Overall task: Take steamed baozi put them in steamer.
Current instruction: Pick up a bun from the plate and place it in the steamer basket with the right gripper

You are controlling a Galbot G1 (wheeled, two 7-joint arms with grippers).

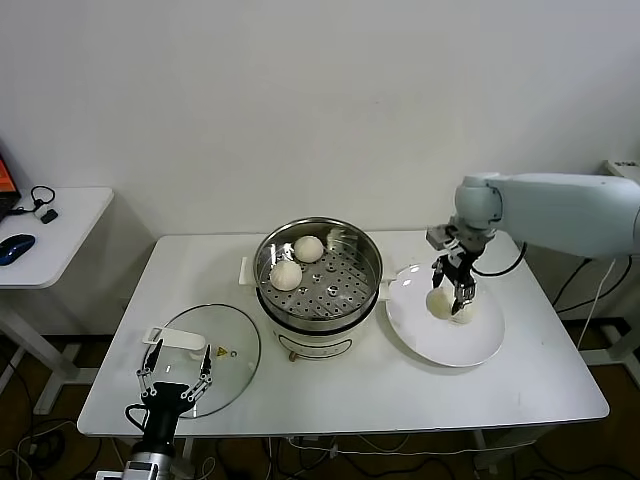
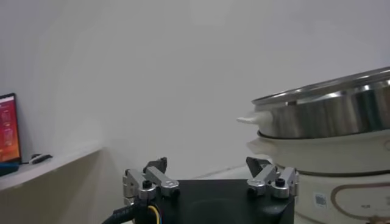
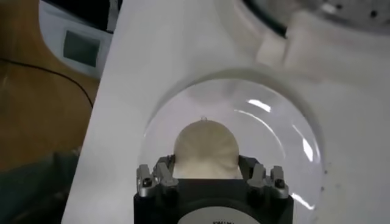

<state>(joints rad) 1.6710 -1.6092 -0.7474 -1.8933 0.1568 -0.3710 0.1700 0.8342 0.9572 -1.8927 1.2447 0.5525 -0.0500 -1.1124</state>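
Note:
The steel steamer (image 1: 320,305) stands mid-table with two baozi (image 1: 308,248) (image 1: 286,276) on its perforated tray. One more baozi (image 1: 438,303) (image 1: 464,313) lies on the white plate (image 1: 445,345) to its right. My right gripper (image 1: 452,292) is above the plate. In the right wrist view its fingers press both sides of one baozi (image 3: 206,149), which is lifted off the plate (image 3: 280,140). My left gripper (image 1: 177,362) is parked open and empty over the glass lid; in its own view the left gripper (image 2: 208,167) faces the wall.
A round glass lid (image 1: 232,345) lies flat at the front left of the table. A side desk (image 1: 60,215) with a mouse stands to the far left. The steamer's white handle (image 3: 286,36) is close beside the plate.

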